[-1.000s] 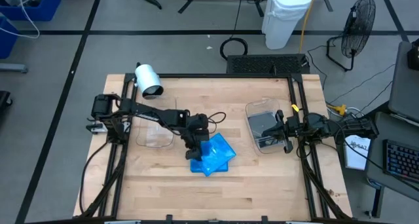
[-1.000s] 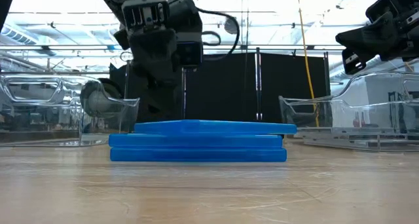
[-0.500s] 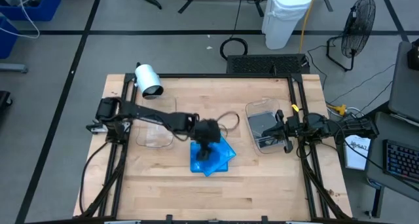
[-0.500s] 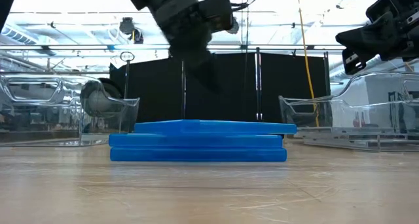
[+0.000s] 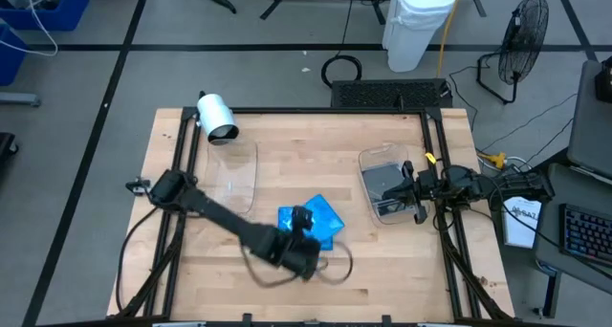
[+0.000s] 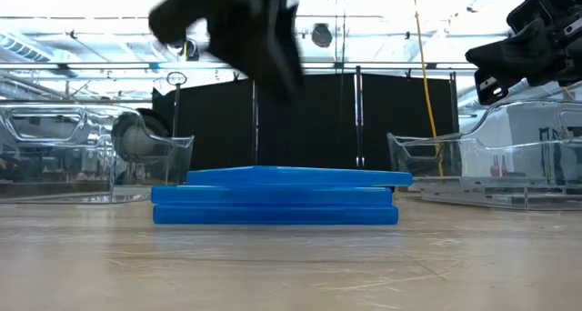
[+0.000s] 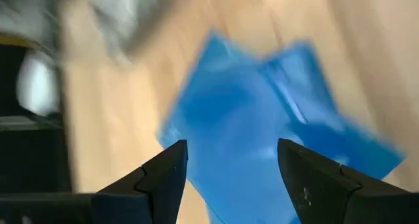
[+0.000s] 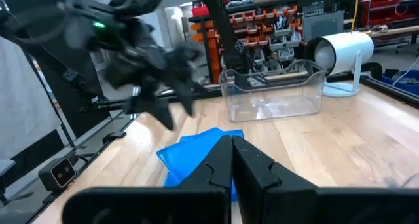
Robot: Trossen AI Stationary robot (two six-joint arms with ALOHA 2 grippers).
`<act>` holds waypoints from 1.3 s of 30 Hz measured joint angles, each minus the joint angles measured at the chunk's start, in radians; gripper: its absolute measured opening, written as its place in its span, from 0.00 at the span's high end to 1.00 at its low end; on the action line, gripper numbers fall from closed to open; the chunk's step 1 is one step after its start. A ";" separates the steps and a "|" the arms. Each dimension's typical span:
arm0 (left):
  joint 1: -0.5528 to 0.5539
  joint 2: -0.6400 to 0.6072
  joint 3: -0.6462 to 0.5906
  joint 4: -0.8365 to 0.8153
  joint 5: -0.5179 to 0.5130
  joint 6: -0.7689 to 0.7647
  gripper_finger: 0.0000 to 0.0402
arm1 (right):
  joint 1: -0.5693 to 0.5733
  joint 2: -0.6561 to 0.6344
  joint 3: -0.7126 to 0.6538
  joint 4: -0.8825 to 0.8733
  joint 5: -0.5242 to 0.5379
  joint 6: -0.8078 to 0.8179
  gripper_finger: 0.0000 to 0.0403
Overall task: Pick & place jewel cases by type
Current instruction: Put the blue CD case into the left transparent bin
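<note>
A stack of bright blue jewel cases (image 5: 320, 224) (image 6: 275, 197) lies flat on the table's middle, the upper ones skewed. My left gripper (image 5: 303, 222) (image 7: 232, 152) hovers open above the stack's near left part, touching nothing; the low view shows its arm (image 6: 232, 25) only as a blur high up. Dark grey cases (image 5: 382, 185) lie in the right clear tub (image 5: 368, 164). My right gripper (image 5: 409, 188) (image 8: 232, 160) waits, shut, over that tub's right rim. The blue stack (image 8: 196, 155) also shows in the right wrist view.
An empty clear tub (image 5: 234, 179) (image 8: 272, 96) stands left of the stack, with a white lamp-like device (image 5: 216, 116) at the far left corner. Black rails (image 5: 435, 164) frame the table. Bare wood lies along the near edge (image 5: 382, 279).
My left gripper has risen and swung from the stack's far left side across it toward the table's near edge, turning about so that it now faces back over the blue cases. The blue stack has stayed put.
</note>
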 joint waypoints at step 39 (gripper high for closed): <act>-0.199 0.277 0.032 0.012 -0.339 0.039 0.40 | 0.000 0.006 0.000 -0.001 0.000 0.000 1.00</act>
